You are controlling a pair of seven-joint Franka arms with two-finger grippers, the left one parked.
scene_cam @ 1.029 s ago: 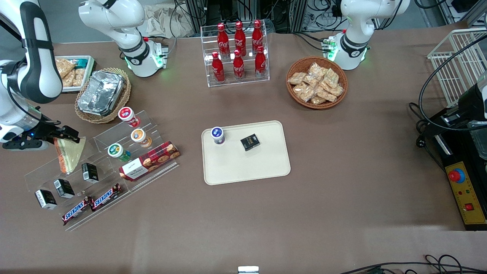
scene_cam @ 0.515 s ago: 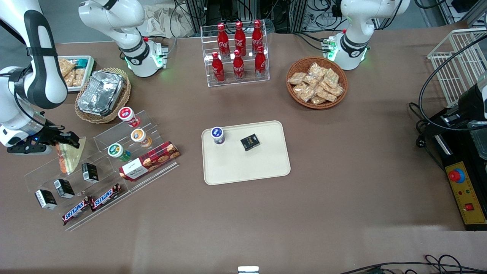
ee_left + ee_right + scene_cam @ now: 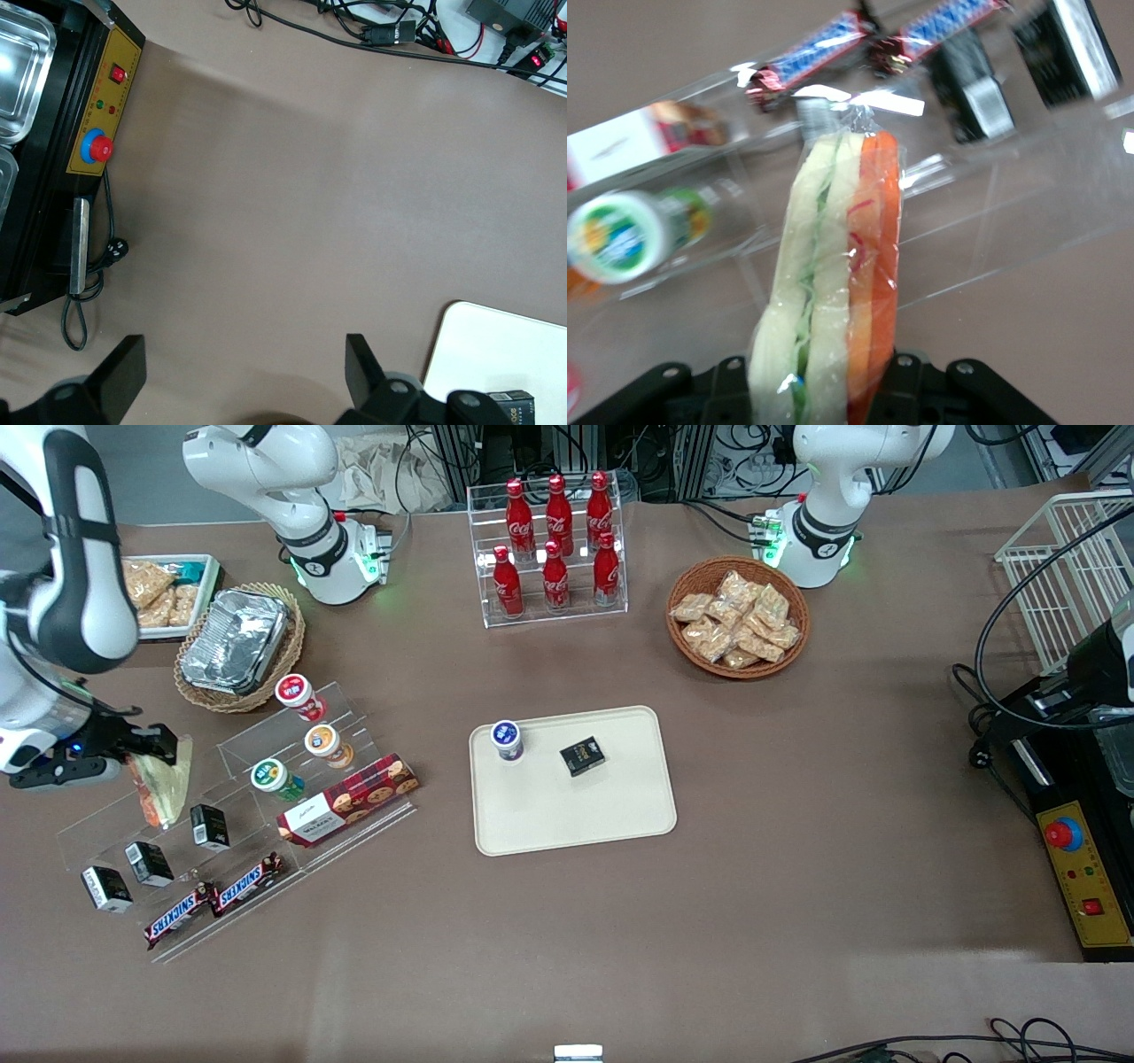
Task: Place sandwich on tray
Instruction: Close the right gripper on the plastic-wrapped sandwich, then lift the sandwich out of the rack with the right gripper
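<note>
At the working arm's end of the table: gripper (image 3: 142, 749), fingers clamped on the wide end of the sandwich (image 3: 163, 786), which hangs point-down above the upper step of a clear acrylic tiered stand (image 3: 235, 824). In the wrist view the sandwich (image 3: 833, 266) shows cream bread, green and orange filling edge-on, plastic wrap pinched between the fingers.

On the stand, beneath and beside the sandwich: three small black cartons (image 3: 146, 863), writing too small to read; two bars marked "SNICKERS" (image 3: 213, 899) on the lowest step; three capped cups (image 3: 301, 733); a red tartan biscuit box (image 3: 347, 800), label not legible.

Farther from the front camera: a white bin of snack packets (image 3: 168, 593) and a wicker basket holding a foil container (image 3: 237, 642).

Mid-table: acrylic rack of six red Coca-Cola bottles (image 3: 554, 545).

Nearer the camera than the rack: the tray (image 3: 576, 815), well apart from the sandwich, carrying a blue-lidded cup (image 3: 507, 740) and a small black box (image 3: 582, 755).

Toward the parked arm: round wicker basket of tan packets (image 3: 738, 618).
</note>
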